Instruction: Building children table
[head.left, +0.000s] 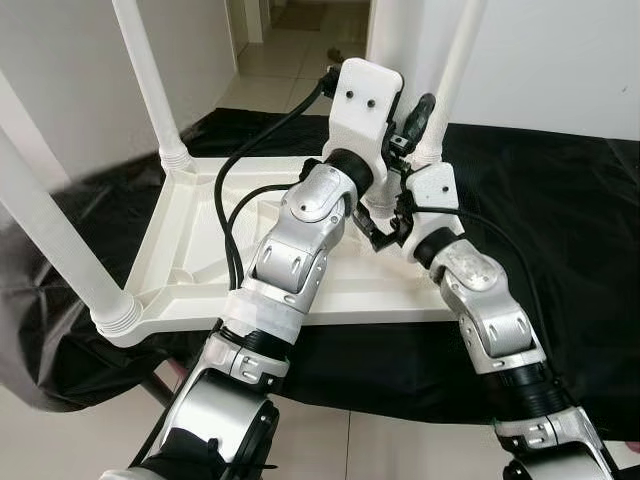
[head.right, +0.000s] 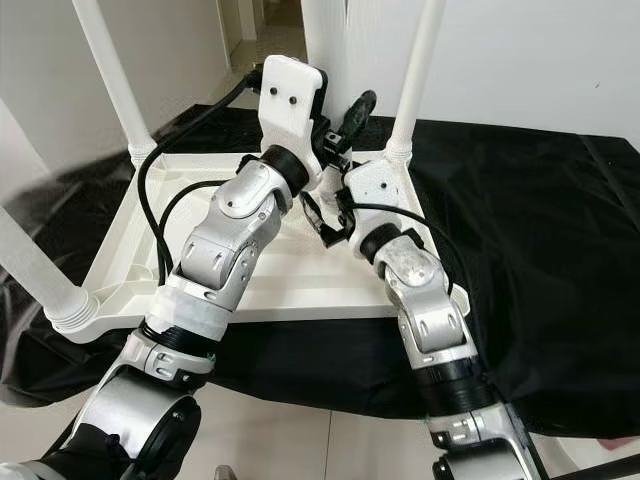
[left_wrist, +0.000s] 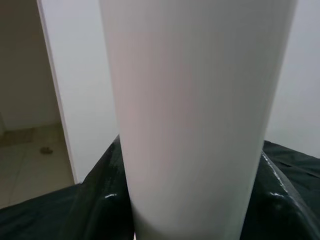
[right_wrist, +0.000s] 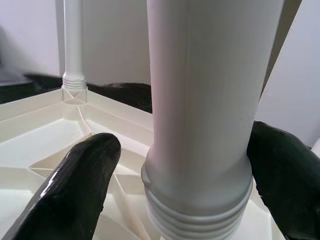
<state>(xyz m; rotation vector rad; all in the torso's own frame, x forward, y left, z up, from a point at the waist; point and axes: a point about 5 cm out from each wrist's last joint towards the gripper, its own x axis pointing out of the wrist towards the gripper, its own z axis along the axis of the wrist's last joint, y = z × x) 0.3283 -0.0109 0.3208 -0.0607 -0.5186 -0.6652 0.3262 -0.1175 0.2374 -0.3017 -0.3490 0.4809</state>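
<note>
Straddling a leg (right_wrist: 200, 110) of the upturned table (head.left: 190, 250), the right gripper (right_wrist: 200, 165) sits spread; left gripper's (head.left: 415, 125) state unclear.

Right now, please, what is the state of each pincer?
Left pincer: at the loose table leg; fingers hidden, cannot be told.
Right pincer: open, one finger on each side of that leg's threaded base, not clamped.

White leg (left_wrist: 197, 120) close — black sheet (left_wrist: 280, 195) behind
</note>
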